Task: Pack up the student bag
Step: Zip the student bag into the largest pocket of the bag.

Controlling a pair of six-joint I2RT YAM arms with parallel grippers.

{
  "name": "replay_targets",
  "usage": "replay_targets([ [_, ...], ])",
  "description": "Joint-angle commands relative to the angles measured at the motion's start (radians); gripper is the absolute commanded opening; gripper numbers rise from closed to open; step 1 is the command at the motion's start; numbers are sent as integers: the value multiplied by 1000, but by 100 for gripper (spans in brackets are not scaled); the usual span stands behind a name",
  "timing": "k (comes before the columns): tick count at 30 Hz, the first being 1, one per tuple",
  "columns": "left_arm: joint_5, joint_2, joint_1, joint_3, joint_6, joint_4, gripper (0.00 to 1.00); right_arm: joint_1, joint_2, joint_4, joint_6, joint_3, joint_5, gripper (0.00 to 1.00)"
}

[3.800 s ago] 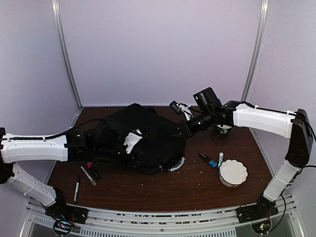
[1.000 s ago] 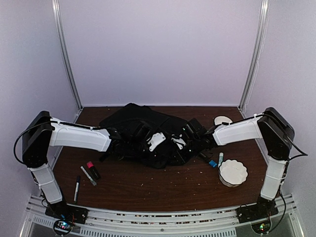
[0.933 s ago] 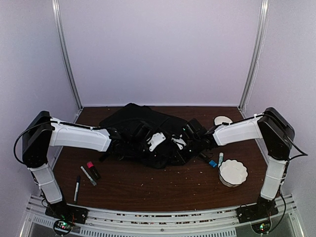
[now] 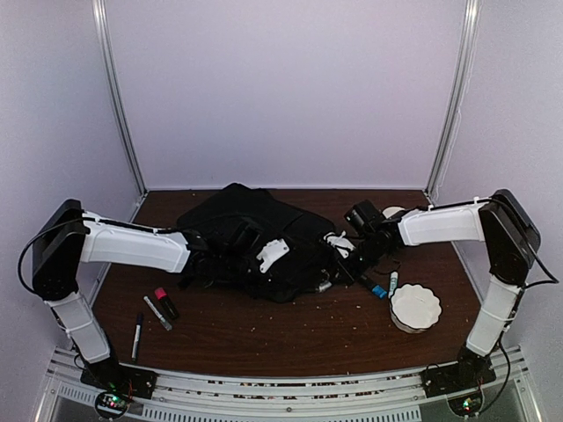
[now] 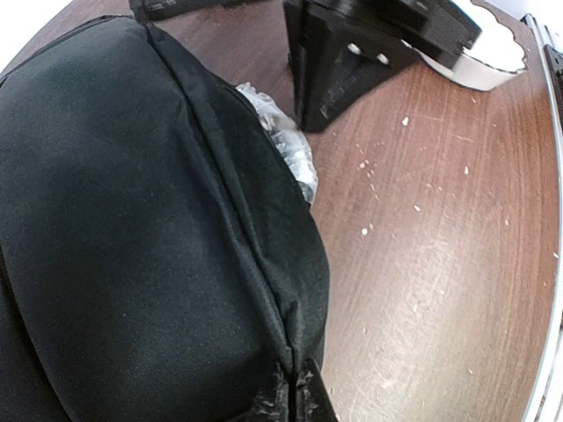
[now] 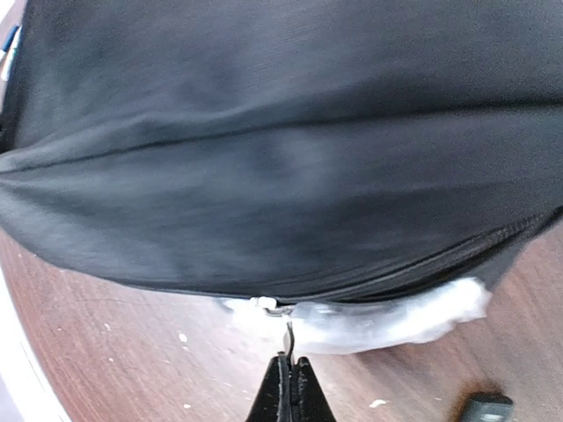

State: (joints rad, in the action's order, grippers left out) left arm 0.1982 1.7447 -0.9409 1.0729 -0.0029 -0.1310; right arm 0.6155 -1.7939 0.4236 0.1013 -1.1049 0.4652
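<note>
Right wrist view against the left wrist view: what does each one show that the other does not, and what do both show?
Only the right wrist view shows the thin zipper pull, pinched in the shut right end effector. Only the left wrist view shows the white dish and the left end effector, shut on a fold of the bag's fabric. Both show the black student bag, the crinkly silver piece under its edge, and the brown table speckled with crumbs.
</note>
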Motion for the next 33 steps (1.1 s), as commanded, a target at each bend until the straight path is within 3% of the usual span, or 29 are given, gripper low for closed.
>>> replay_targets([
  [1, 55, -69, -2, -51, 1, -37, 0, -36, -22, 90, 26, -38, -109, 0],
  [19, 5, -253, -11, -193, -46, -189, 0, -141, -89, 145, 98, -163, -186, 0],
  [26, -81, -374, -12, -257, -112, -258, 0, -142, -92, 156, 117, -188, -167, 0],
  [31, -189, -380, -15, -270, -152, -357, 0, -132, -40, 155, 129, -152, -96, 0],
  [33, -218, -377, -30, -264, -157, -347, 9, -121, -11, 155, 152, -130, -58, 0],
])
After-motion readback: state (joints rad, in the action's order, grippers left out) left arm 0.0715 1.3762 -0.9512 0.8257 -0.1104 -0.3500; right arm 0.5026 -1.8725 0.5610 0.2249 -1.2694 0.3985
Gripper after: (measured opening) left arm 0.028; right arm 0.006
